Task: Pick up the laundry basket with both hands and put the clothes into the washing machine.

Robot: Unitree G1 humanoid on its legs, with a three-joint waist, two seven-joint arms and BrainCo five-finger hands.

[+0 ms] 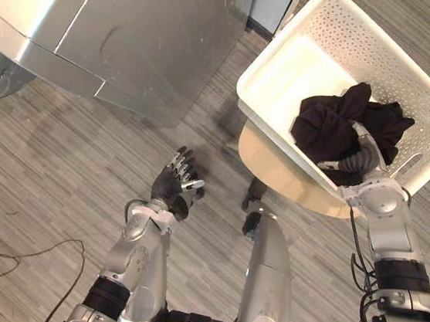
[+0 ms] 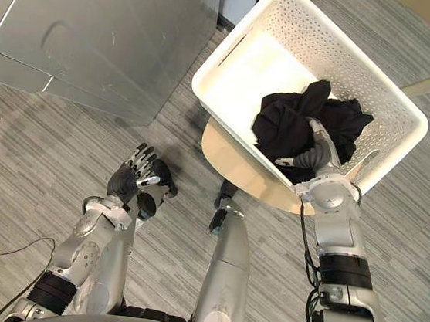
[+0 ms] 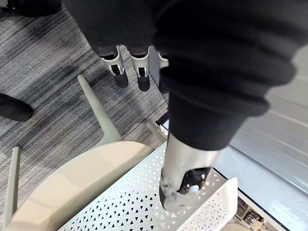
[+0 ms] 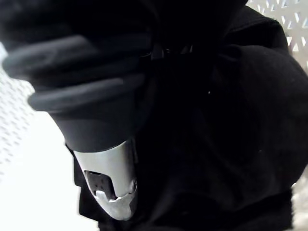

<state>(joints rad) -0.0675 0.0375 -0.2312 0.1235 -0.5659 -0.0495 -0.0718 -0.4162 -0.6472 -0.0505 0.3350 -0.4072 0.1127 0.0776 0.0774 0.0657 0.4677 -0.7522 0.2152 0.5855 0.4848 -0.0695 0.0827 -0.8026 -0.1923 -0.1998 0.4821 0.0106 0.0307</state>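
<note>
A white perforated laundry basket point(image 1: 411, 74) sits tilted on a beige round stool point(image 1: 276, 172) at the right. A heap of black clothes point(image 1: 324, 123) lies in its near corner. My right hand point(image 1: 361, 156) reaches over the basket's near rim and rests on the black clothes point(image 4: 231, 120); its thumb point(image 4: 110, 185) shows against the cloth. My left hand point(image 1: 175, 180) is raised over the floor left of the stool, open and empty, apart from the basket. Its straight fingers point(image 3: 130, 67) show above the floor.
The silver washing machine point(image 1: 137, 28) stands at the upper left, a step from the basket. Striped grey carpet point(image 1: 60, 159) lies between it and the stool. The stool's pale legs point(image 3: 98, 115) spread out under the seat.
</note>
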